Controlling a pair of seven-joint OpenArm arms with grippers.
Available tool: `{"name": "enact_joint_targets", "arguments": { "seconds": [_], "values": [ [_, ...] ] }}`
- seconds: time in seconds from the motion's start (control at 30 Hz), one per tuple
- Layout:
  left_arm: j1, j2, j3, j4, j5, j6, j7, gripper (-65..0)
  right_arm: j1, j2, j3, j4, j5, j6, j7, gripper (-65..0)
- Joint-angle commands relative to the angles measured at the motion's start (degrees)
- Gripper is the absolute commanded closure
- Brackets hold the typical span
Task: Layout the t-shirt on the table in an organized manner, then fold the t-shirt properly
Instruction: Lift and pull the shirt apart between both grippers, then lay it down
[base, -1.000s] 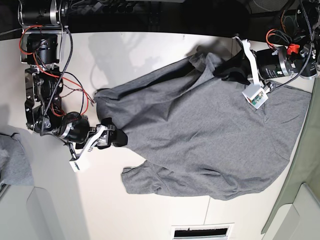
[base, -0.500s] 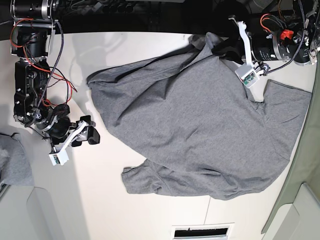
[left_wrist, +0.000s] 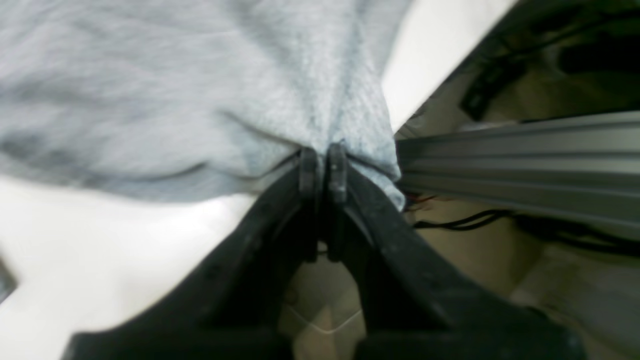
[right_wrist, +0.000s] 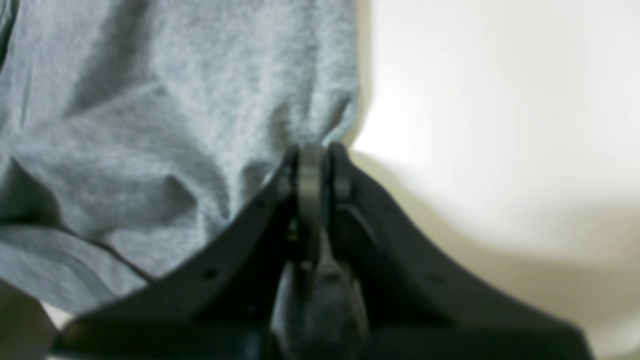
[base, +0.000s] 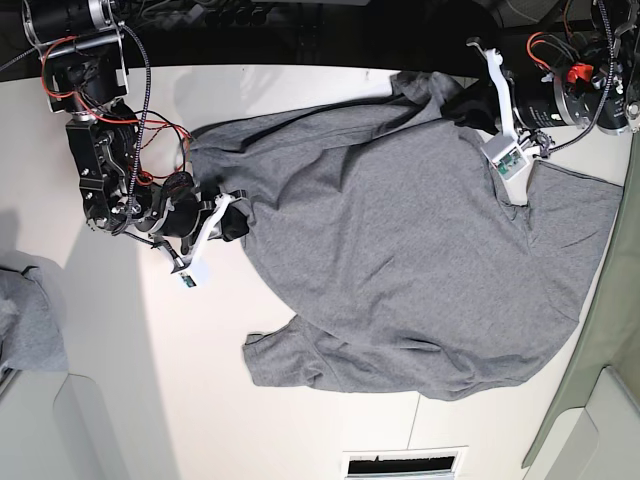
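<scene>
My left gripper (base: 457, 112), upper right, and right gripper (base: 240, 222), upper left, both clamped on grey t-shirt (base: 400, 240)

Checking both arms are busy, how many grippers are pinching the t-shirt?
2: the left gripper at the t-shirt's corner by the table's dark rear edge, the right gripper on its side edge.

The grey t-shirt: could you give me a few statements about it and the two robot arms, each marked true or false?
1. The t-shirt is folded into a neat square. False: it lies spread and wrinkled.
2. The left tool is pinching the t-shirt. True.
3. The right tool is wide open. False: it is closed on the t-shirt's edge.
4. A separate grey cloth lies on the table. True.
5. The t-shirt is bright red. False: it is grey.
</scene>
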Motion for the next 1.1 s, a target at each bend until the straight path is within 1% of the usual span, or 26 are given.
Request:
{"name": "enact_joint_targets", "arguments": {
  "seconds": [0.0, 0.1, 0.17, 0.3, 0.37, 0.4, 0.43, 0.47, 0.5, 0.53, 0.6, 0.7, 0.8, 0.97, 1.07],
  "values": [
    [-0.37, -0.83, -1.86, 0.76, -0.87, -0.49, -1.44, -2.2, 1.29, 0.92, 1.33, 2.43, 0.07, 0.04, -0.96, 0.0],
    [-1.46, -0.85, -5.95, 0.76, -0.92, -0.49, -1.79, -2.2, 1.27, 1.22, 6.40, 8.74, 2.19, 0.09, -4.48, 0.0],
    [-1.73, -0.85, -8.00, 0.79, -1.05, -0.49, -1.77, -2.2, 1.27, 1.75, 10.49, 13.62, 5.29, 0.09, -6.67, 0.0],
    [-1.68, -0.83, -8.41, 0.79, -3.80, -0.49, -1.77, -2.2, 1.27, 2.16, 19.37, 22.77, 9.53, 0.11, -10.56, 0.0],
    [-1.70, -0.83, -8.41, 0.79, -4.74, -0.49, -1.81, -2.2, 1.27, 2.19, 22.47, 25.44, 12.22, 0.13, -11.96, 0.0],
    [-1.68, -0.83, -8.41, 0.79, -4.83, -0.49, -1.81, -2.2, 1.29, 2.19, 23.17, 25.94, 13.03, 0.11, -12.44, -7.4],
    [-1.68, -0.83, -8.41, 0.79, -4.81, -0.49, -1.81, -2.2, 1.27, 2.19, 23.32, 26.01, 13.16, 0.11, -12.57, -20.1],
    [-1.68, -0.83, -8.41, 0.79, -4.79, -0.49, -1.81, -2.2, 1.18, 2.12, 23.30, 25.92, 12.85, 0.11, -12.50, -31.3],
    [-1.66, -0.83, -8.41, 0.79, -4.81, -0.49, -1.79, -2.2, 0.98, 1.90, 23.30, 25.73, 12.44, 0.11, -12.17, -39.6],
    [-1.66, -0.83, -8.41, 0.79, -4.79, -0.49, -1.79, -2.2, 0.55, 1.84, 23.28, 25.66, 11.78, 0.09, -11.28, -43.9],
    [-1.64, -0.83, -8.41, 0.79, -4.79, -0.49, -1.79, -2.2, -0.50, 1.86, 23.26, 25.62, 10.29, -0.04, -9.16, -44.5],
    [-1.60, -0.83, -8.41, 0.79, -4.79, -0.49, -1.79, -2.2, -1.68, 1.86, 23.28, 25.05, 5.90, -0.63, -7.26, -44.5],
    [-1.53, -0.83, -8.41, 0.79, -4.81, -0.49, -1.79, -2.2, -3.34, 1.88, 23.32, 23.15, 3.19, -1.64, -6.93, -44.5],
    [-1.53, -0.83, -8.41, 0.79, -4.76, -0.49, -1.75, -2.2, -8.00, 1.90, 23.30, 18.56, 3.48, -1.57, -6.40, -44.3],
    [-1.42, -0.83, -8.41, 0.79, -4.81, -0.49, -1.46, -2.2, -9.86, 1.86, 23.23, 17.07, 5.03, -1.60, -2.45, -44.3]
  ]
}}
